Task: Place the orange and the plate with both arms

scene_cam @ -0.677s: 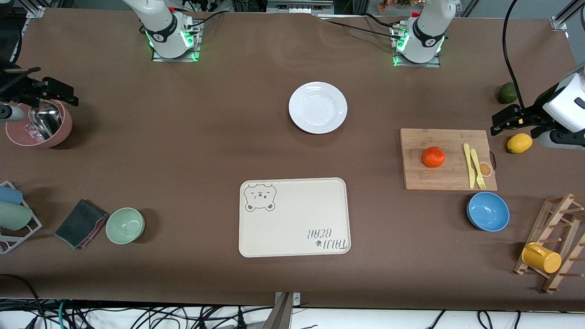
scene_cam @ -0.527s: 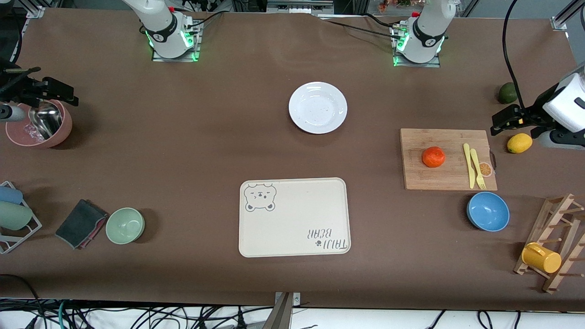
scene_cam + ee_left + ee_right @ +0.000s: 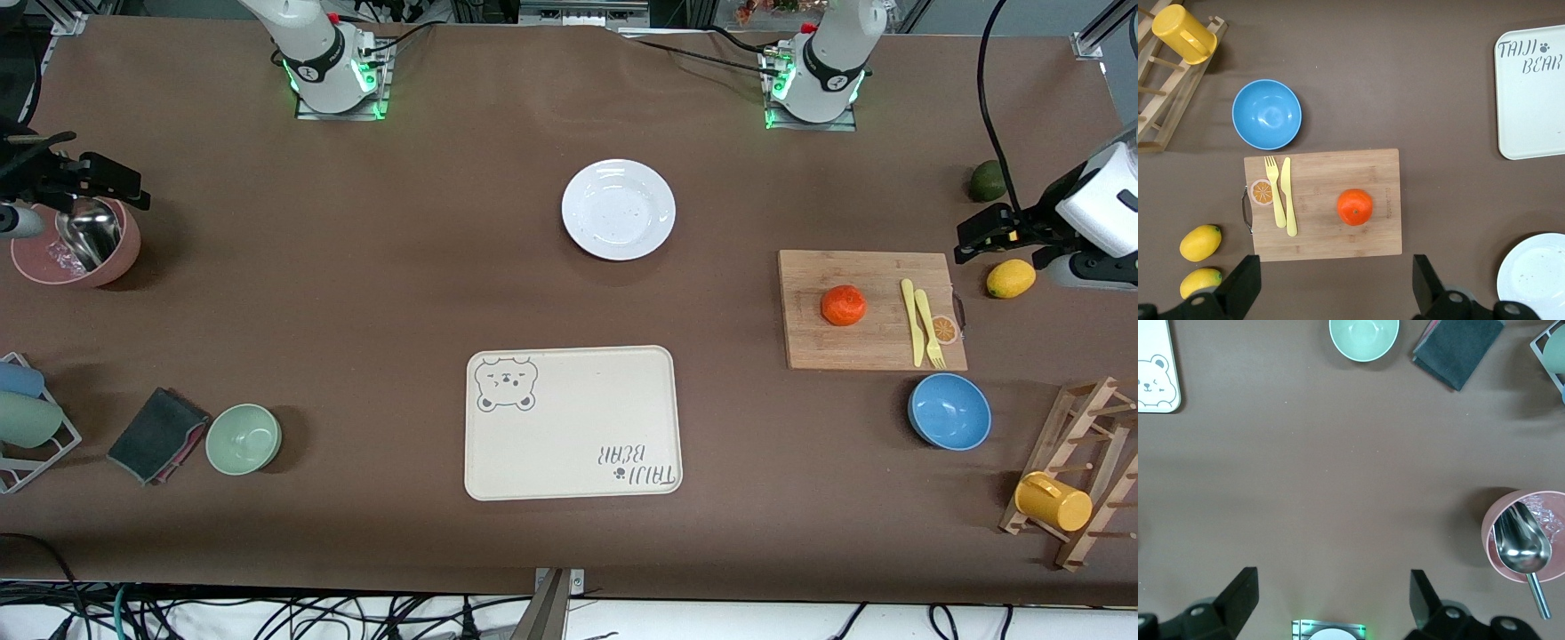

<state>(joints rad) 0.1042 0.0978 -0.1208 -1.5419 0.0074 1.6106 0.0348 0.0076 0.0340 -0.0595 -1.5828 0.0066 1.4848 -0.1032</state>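
Nothing grasped when I checked: left gripper [image 3: 978, 233] and right gripper [image 3: 111, 182] hung spread wide at opposite bench ends, orange [image 3: 843, 305] on the cutting board [image 3: 876, 347], plate [image 3: 619, 210] mid-bench toward the bases' edge; next I'd reach left for the orange.

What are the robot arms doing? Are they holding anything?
Nothing is held yet. The left gripper hangs open, up in the air at its end of the table, near a lemon. The right gripper hangs open over a pink bowl with a scoop in it. The orange sits on a cutting board. The plate lies bare mid-table, with a tray nearer the camera.
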